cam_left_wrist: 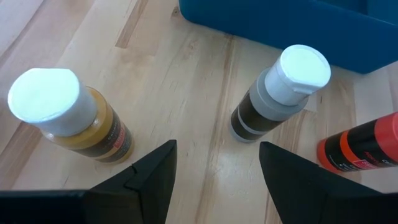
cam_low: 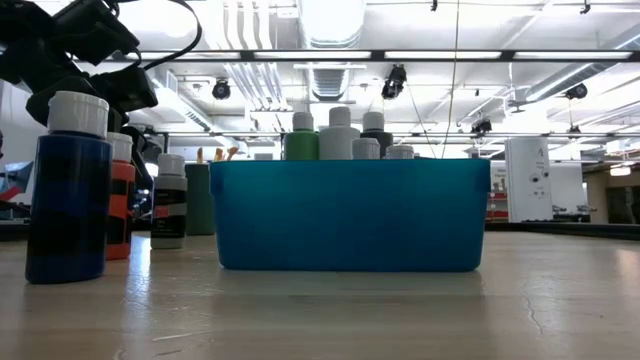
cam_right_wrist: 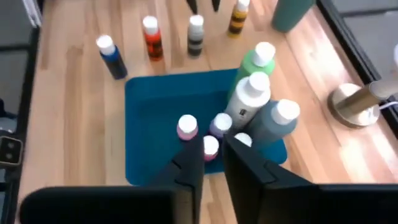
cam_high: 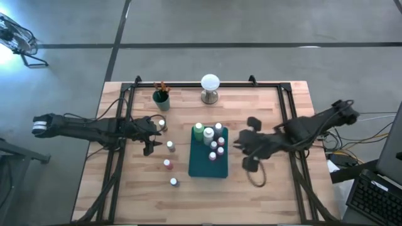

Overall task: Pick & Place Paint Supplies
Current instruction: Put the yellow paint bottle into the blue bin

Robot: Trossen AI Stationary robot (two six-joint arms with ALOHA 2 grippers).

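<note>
- Four bottles stand on the bench (cam_high: 264, 188) left of the teal tray (cam_high: 200, 164): yellow bottle (cam_left_wrist: 74, 124), dark bottle (cam_left_wrist: 273, 93), red bottle (cam_high: 168, 164), blue bottle (cam_high: 174, 182).
- Seven bottles (cam_right_wrist: 249, 106) stand in the tray.
- Left gripper (cam_high: 148, 130): jaws apart, empty, facing the yellow and dark bottles.
- Right gripper (cam_high: 249, 143), beside the tray: jaws nearly shut, empty.

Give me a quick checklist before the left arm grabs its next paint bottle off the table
1. Left hand open: ok, fingers spread with nothing between them.
2. Target in reach: ok, the dark bottle stands just ahead of the fingers, the yellow bottle off to one side.
3. Target upright: ok, both stand on the wood.
4. Aim: not ok, the gap points between the two bottles, on neither.
5. Room in the teal tray: ok, its near half is bare.
6. Right hand clear of the tray: ok, beside it, over the table.
</note>
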